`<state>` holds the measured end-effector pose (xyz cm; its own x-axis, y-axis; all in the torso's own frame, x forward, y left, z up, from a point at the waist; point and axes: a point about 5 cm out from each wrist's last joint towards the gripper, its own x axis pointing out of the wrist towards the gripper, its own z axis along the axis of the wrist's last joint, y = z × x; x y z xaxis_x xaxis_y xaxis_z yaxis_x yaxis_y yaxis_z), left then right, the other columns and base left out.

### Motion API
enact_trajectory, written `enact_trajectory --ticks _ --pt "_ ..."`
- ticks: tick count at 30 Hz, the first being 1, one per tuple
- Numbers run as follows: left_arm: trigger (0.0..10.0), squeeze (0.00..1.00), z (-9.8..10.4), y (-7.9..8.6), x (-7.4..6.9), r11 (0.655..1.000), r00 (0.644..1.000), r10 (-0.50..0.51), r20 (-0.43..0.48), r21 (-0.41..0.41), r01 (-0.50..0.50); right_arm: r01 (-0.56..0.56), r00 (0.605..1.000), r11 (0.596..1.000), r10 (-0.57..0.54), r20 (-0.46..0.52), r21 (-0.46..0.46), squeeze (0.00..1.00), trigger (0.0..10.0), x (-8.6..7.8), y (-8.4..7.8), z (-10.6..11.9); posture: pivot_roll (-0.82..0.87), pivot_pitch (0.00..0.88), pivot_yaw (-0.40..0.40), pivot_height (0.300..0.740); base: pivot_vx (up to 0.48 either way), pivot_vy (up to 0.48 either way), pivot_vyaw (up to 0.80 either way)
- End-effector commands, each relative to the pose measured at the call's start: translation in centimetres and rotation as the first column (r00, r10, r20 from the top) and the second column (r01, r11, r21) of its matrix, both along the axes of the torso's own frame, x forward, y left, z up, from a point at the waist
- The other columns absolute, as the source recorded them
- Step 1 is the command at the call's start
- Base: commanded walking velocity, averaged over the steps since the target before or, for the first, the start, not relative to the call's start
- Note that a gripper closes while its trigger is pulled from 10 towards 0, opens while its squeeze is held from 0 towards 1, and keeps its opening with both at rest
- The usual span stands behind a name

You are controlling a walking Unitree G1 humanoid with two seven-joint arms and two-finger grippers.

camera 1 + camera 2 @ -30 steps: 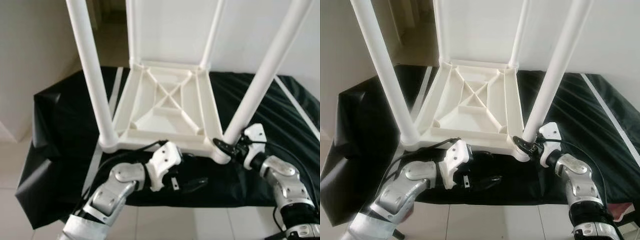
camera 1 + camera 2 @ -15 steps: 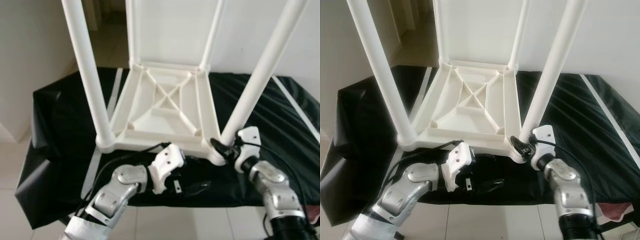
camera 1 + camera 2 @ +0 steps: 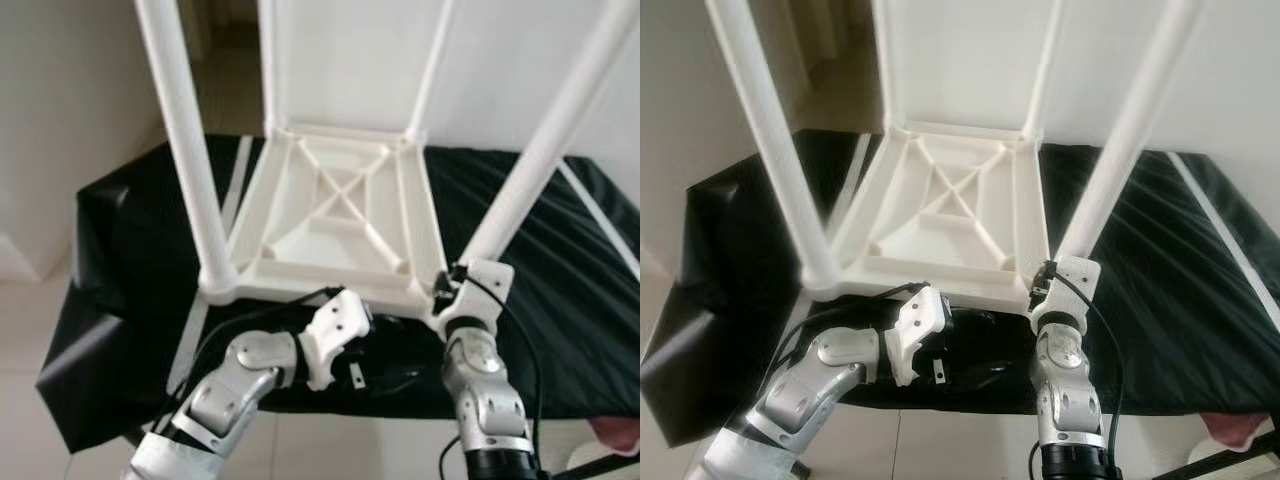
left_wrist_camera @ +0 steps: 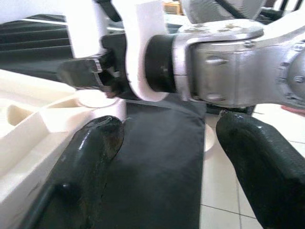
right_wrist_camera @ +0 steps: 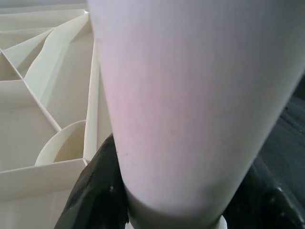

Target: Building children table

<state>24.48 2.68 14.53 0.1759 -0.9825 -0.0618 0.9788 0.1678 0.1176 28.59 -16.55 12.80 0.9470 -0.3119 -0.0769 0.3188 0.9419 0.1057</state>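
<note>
Leg fitting, near-right corner

Right tool (image 3: 447, 290) clamped on the near-right leg (image 3: 535, 165) at its socket; left tool (image 4: 157, 157) spread wide, empty. Next, probably: twist leg home.

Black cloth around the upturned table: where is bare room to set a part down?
Bare black cloth lies on the robot's left of the near-left leg, and on its right beyond the near-right leg. The near edge is crowded: left gripper under the tabletop rim, right gripper at that leg's base.
</note>
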Motion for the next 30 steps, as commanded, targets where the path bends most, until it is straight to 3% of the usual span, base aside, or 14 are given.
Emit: enact_trajectory --ticks 1,15,17,18,19,28,29,30 --pt "10.0 0.0 0.02 -0.17 -0.29 0.998 0.999 -0.054 -0.002 0.012 0.054 -0.019 0.999 0.998 0.022 -0.046 0.065 0.0 10.0 -0.21 1.16 -0.86 0.02 0.0 -0.035 0.74 0.0 0.0 0.0" --pt "10.0 0.0 0.08 -0.24 -0.22 0.999 0.999 -0.047 0.004 0.008 0.047 0.025 0.998 0.999 -0.022 -0.059 0.045 0.0 10.0 -0.2 1.28 -0.57 0.03 0.0 -0.045 0.74 0.0 0.0 0.0" --pt "10.0 0.0 0.09 -0.26 -0.25 0.999 0.999 -0.044 0.004 0.007 0.044 0.015 0.998 0.998 -0.012 -0.064 0.055 0.15 10.0 -0.2 1.36 -0.61 0.03 0.0 -0.05 0.74 0.0 0.0 0.0" --pt "10.0 0.0 0.09 -0.26 -0.25 0.999 0.999 -0.044 0.004 0.007 0.044 0.015 0.998 0.998 -0.012 -0.064 0.055 0.15 10.0 -0.2 1.36 -0.61 0.03 0.0 -0.05 0.74 0.0 0.0 0.0" --pt "10.0 0.0 0.09 -0.28 -0.27 0.999 0.999 -0.043 0.004 0.006 0.043 0.004 0.998 0.998 0.0 -0.066 0.064 1.0 10.0 -0.2 1.48 -0.57 0.03 0.0 -0.051 0.74 0.0 0.0 0.0" --pt "10.0 0.0 0.06 -0.32 -0.25 0.999 0.999 -0.038 0.002 0.002 0.038 -0.029 0.998 0.997 0.032 -0.047 0.073 1.0 10.0 -0.09 1.68 -0.09 0.03 0.0 -0.057 0.74 0.0 0.0 0.0" --pt "10.0 0.0 0.06 -0.35 -0.22 0.999 0.999 -0.037 0.002 0.003 0.037 -0.029 0.999 0.997 0.032 -0.042 0.072 0.0 10.0 -0.07 1.44 -0.02 0.03 0.0 -0.057 0.74 0.0 0.0 0.0" --pt "10.0 0.0 0.06 -0.35 -0.22 0.999 0.999 -0.037 0.002 0.003 0.037 -0.03 0.999 0.997 0.033 -0.04 0.071 0.0 10.0 -0.07 1.35 0.0 0.03 0.0 -0.057 0.74 0.0 0.0 0.0"
